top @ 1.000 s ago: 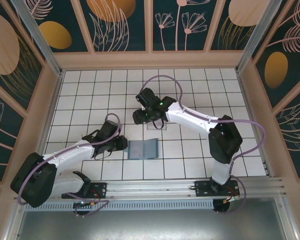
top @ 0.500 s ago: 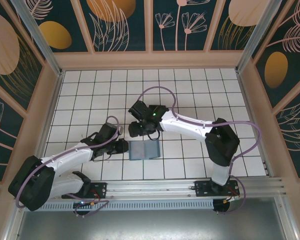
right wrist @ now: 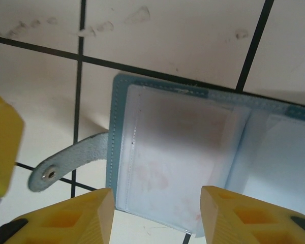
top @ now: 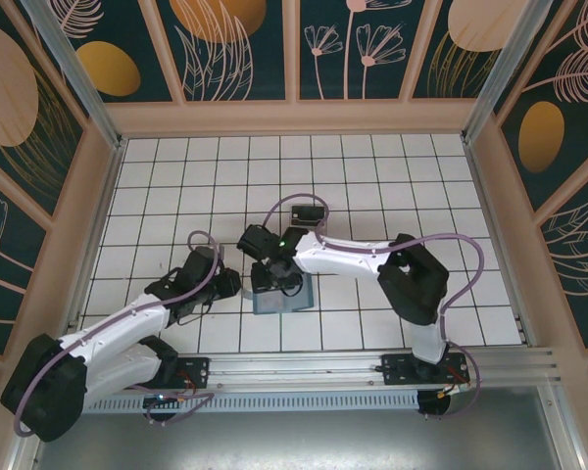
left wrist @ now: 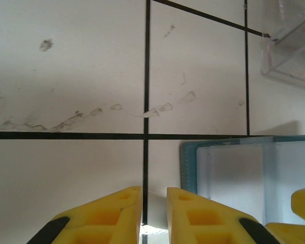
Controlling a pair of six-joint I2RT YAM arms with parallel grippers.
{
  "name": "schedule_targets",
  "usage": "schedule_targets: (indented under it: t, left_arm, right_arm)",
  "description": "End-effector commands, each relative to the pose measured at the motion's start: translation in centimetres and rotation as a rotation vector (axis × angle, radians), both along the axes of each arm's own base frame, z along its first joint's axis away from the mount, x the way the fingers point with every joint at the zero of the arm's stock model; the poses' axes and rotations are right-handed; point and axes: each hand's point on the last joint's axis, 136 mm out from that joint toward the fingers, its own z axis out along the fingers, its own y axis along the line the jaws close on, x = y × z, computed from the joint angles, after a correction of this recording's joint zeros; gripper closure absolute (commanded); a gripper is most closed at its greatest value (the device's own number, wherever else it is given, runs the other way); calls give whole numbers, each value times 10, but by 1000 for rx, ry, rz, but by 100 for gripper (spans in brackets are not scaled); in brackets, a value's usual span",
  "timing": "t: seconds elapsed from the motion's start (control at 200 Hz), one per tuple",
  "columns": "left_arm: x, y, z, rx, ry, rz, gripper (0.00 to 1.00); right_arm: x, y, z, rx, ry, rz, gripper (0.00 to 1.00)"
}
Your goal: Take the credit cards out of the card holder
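Observation:
The card holder [top: 290,300] lies open and flat on the tiled floor, teal-edged with a pale lining [right wrist: 112,142]. A pale pinkish-white credit card [right wrist: 175,162] sits in its left pocket under clear film. My right gripper [top: 274,278] hangs open directly over that pocket. Its yellow fingers [right wrist: 71,218] straddle the pocket's near edge, and nothing is between them [right wrist: 155,213]. My left gripper [top: 227,285] rests just left of the holder [left wrist: 244,173]. It touches nothing, and its fingers [left wrist: 112,213] stand a narrow gap apart [left wrist: 153,203].
A clear plastic tray [top: 307,211] with something dark in it stands two tiles behind the holder, and its corner shows in the left wrist view [left wrist: 290,46]. The holder's snap strap [right wrist: 66,165] sticks out to its left. Wooden walls [top: 98,196] ring the floor.
My right gripper has swung from over the tray down and back toward my base to above the card holder, with its jaws narrowing. The tray is now uncovered. My left gripper has drawn slightly left, off the holder's edge.

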Motion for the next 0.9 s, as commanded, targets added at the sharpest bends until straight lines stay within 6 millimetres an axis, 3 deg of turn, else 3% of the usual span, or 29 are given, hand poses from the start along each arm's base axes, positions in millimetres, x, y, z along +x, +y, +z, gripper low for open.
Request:
schedule_targets:
  t: [0.0, 0.385, 0.741, 0.896]
  left_arm:
    - [2, 13, 0, 20, -23, 68, 79]
    - [0, 18, 7, 5, -64, 85, 78]
    - [0, 17, 11, -4, -73, 78, 78]
    - [1, 17, 12, -7, -74, 79, 77]
  right_arm:
    - [-2, 0, -7, -46, 23, -51, 52]
    - [-3, 7, -23, -109, 32, -44, 51]
    - [-8, -4, -47, -201, 45, -29, 51]
    - [-8, -9, -50, -227, 35, -29, 57]
